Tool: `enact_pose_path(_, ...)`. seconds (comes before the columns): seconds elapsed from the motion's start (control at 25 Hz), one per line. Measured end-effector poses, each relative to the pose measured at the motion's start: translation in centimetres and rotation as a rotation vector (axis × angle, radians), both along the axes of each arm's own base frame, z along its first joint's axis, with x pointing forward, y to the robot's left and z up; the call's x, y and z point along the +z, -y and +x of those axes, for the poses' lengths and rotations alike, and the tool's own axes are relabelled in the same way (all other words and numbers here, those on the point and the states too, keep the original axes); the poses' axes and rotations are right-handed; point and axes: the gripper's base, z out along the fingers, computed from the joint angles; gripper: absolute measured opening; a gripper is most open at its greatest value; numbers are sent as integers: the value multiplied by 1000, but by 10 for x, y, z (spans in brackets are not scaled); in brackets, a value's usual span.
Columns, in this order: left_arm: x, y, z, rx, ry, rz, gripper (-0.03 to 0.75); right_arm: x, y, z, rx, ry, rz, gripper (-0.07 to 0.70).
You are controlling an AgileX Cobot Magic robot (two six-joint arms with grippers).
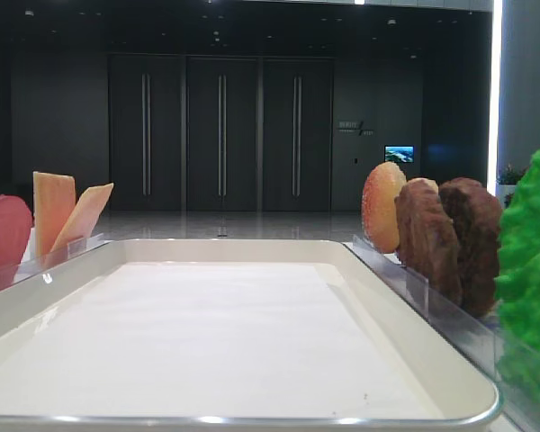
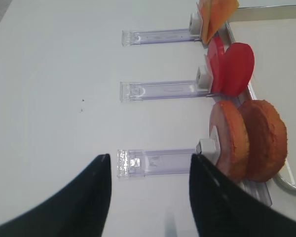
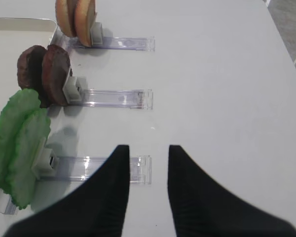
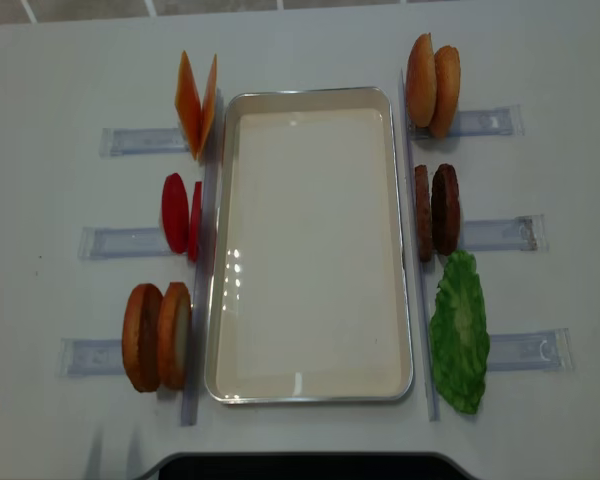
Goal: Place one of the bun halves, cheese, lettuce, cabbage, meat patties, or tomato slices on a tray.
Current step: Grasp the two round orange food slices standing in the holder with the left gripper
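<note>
The white tray [image 4: 310,250] lies bare in the middle of the table. To its left stand cheese [image 4: 196,104], tomato slices [image 4: 180,213] and two bun halves [image 4: 157,336], each pair in a clear rack. To its right stand two more bun halves [image 4: 432,85], meat patties [image 4: 436,210] and green leaves [image 4: 458,332]; I cannot tell lettuce from cabbage. My left gripper [image 2: 149,160] hovers open and holds nothing, left of the near bun halves [image 2: 249,140]. My right gripper [image 3: 148,147] is open too, holding nothing, over the rack end beside the green leaves [image 3: 19,143].
Clear plastic racks [image 4: 130,241] stick out sideways from each food pair towards the table edges. The tray's raised rim [image 1: 252,421] runs between the two rows. A dark robot base [image 4: 300,467] sits at the near table edge.
</note>
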Motion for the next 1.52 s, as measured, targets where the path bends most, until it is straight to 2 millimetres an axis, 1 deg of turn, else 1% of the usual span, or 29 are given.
enact_pose_path(0.84,0,0,0,0,0,-1,391,0,0,0,0,0,0,190)
enact_pose_path(0.96,3,-1,-3,9,-2,10,391,0,0,0,0,0,0,190)
enact_pose_path(1.12,4,-2,-6,20,-70,10,391,0,0,0,0,0,0,190)
enact_pose_path(1.24,9,-3,2,55,-180,-13,391,0,0,0,0,0,0,190)
enact_pose_path(1.36,25,-4,20,89,-264,-34,391,0,0,0,0,0,0,190)
enact_pose_path(1.52,50,-5,61,101,-402,-39,391,0,0,0,0,0,0,190)
